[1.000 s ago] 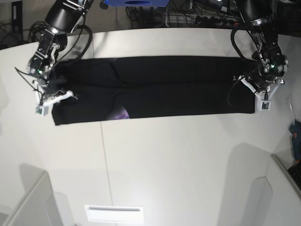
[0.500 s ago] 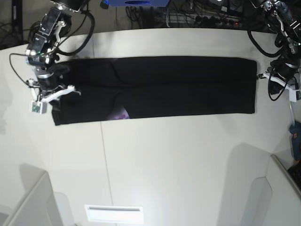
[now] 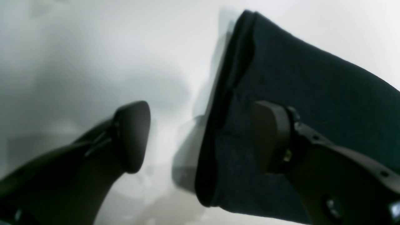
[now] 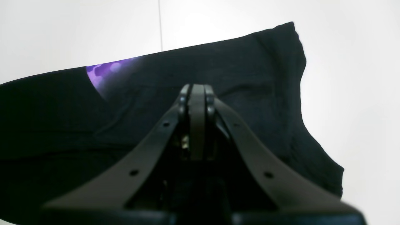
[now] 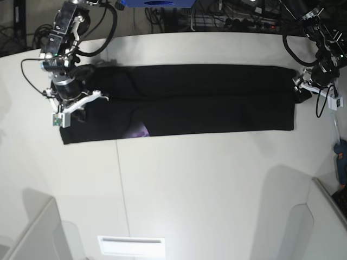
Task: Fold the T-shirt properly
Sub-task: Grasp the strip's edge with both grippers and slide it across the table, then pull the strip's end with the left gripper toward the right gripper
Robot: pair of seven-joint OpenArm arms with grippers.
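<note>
The black T-shirt [image 5: 206, 100] lies flat as a long folded band across the white table [image 5: 206, 184], with a bit of purple print [image 5: 138, 131] showing at its near edge. My left gripper [image 5: 300, 93] is at the band's right end. In the left wrist view it [image 3: 201, 137] is open, the shirt's folded edge [image 3: 212, 140] between its fingers and one finger [image 3: 270, 137] over the cloth. My right gripper [image 5: 73, 115] hangs over the band's left end. Its fingertips [image 4: 192, 90] are shut above the black cloth [image 4: 234, 72], with nothing seen between them, near the purple print [image 4: 103, 70].
Cables and a blue object [image 5: 157, 2] lie beyond the table's far edge. A blue tool [image 5: 340, 154] sits at the right edge. A white slotted panel [image 5: 132, 246] is at the front, and a seam [image 5: 122, 189] runs down the tabletop.
My left gripper swung out past the shirt's right end, came back to its edge and opened. My right arm shifted right, further over the shirt's left end, still shut.
</note>
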